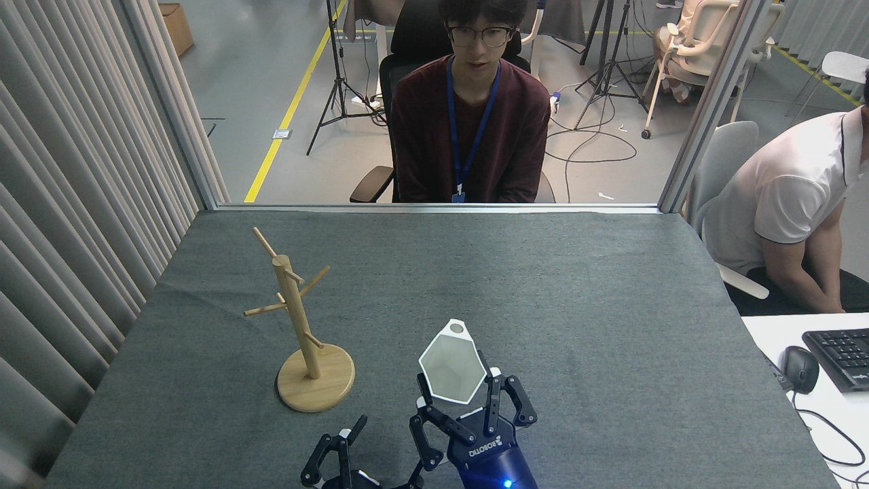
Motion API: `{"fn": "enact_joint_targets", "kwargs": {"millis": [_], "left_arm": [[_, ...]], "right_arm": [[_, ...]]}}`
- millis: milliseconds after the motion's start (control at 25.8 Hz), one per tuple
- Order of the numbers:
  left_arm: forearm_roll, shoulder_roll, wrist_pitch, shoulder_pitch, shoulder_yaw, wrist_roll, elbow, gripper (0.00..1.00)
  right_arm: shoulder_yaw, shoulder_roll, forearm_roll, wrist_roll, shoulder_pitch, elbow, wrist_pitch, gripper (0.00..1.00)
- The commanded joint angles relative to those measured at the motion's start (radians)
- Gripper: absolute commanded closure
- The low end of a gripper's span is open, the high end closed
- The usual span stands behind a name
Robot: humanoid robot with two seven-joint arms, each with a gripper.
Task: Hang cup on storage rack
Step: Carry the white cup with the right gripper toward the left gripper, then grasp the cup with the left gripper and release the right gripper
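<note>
Cup (452, 370) white, hexagonal, faceted; mouth tilted toward the camera, small round hole at the far edge of its rim; held up off the bench (543, 285), to the right of the storage rack (305, 333) and nearer the camera than the rack's post; not touching the rack. Right gripper (461, 407) black, blue-bodied; jaws clamped on the lower part of the cup, fingers on both sides of it. Left gripper (353, 448) at the bottom edge of the view, just left of the right gripper, nearer the camera than the rack's base; jaws apart, nothing between them. Storage rack of light wood; round disc base flat on the grey cloth of the bench, post upright, thin pegs angled up and out; all pegs bare. Beyond the far edge of the bench from the rack, a seated person (472, 129) in a dark red top with a blue lanyard; further right, a second person (781, 197) in a white shirt, bent forward; keyboard (842, 353) and mouse (801, 367) on a white desk at the right edge.
</note>
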Motion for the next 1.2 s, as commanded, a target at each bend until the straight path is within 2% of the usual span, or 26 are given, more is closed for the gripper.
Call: {"fn": "enact_joint_targets", "kwargs": {"millis": [0,426,813,1162], "left_arm": [[0.0,0.001,0.0,0.0,-0.002,0.002,0.001,0.01],[0.0,0.001,0.002,0.0,0.0,0.002,-0.004,0.01],[0.001,-0.002,0.005,0.0,0.001,0.01,-0.004,0.01],[0.004,-0.004,0.005,-0.002,0.003,0.03,-0.006,0.01]], "right_arm": [[0.024,0.015,0.001,0.002,0.044,-0.022,-0.003,0.4],[0.195,0.006,-0.001,0.032,0.075,-0.043,0.061,0.4],[0.235,-0.006,-0.001,0.032,0.121,-0.048,0.067,0.39],[0.251,-0.008,-0.002,0.032,0.129,-0.039,0.075,0.39]]}}
